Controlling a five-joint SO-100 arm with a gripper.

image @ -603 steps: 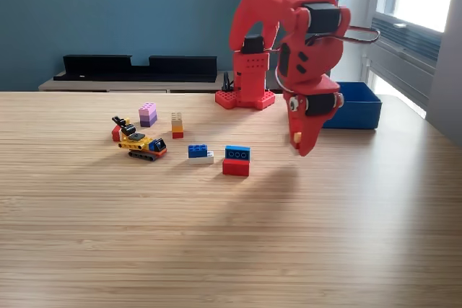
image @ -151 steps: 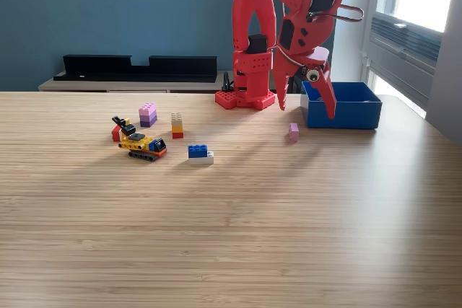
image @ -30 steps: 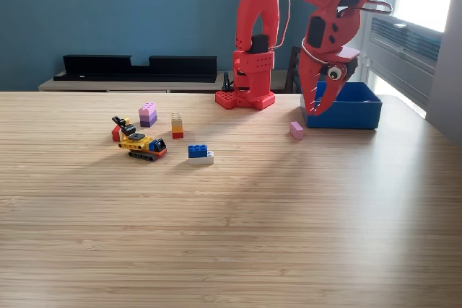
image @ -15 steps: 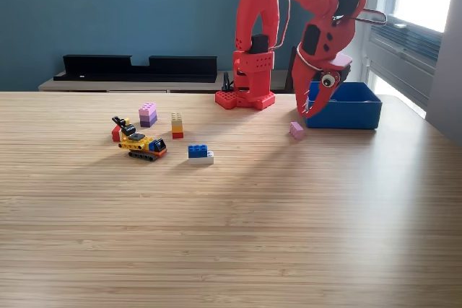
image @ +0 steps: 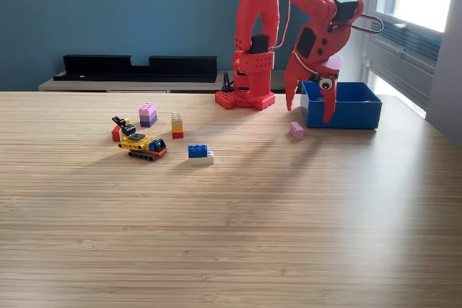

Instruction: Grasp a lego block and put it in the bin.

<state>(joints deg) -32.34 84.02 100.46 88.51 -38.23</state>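
Observation:
A small pink lego block (image: 296, 130) lies on the wooden table just off the blue bin's (image: 351, 113) near-left corner. My red gripper (image: 310, 111) hangs above that corner, pointing down. It is open, its fingers spread wide with nothing between them: one finger (image: 291, 99) is left of the bin and the other (image: 330, 110) is in front of the bin's wall. More lego sits further left: a blue-on-white block (image: 199, 153), a yellow, orange and red stack (image: 177, 125) and a pink-purple stack (image: 148, 114). What lies inside the bin is hidden.
A yellow toy digger (image: 142, 143) with a red block (image: 115, 133) beside it stands at the left of the group. The arm's red base (image: 245, 97) is fixed at the table's back edge. A black shelf (image: 137, 67) runs behind the table.
Over the last second the gripper swung a little to the exterior view's left, from the bin's front toward its near-left corner, and its fingers spread wider. The blocks have not moved.

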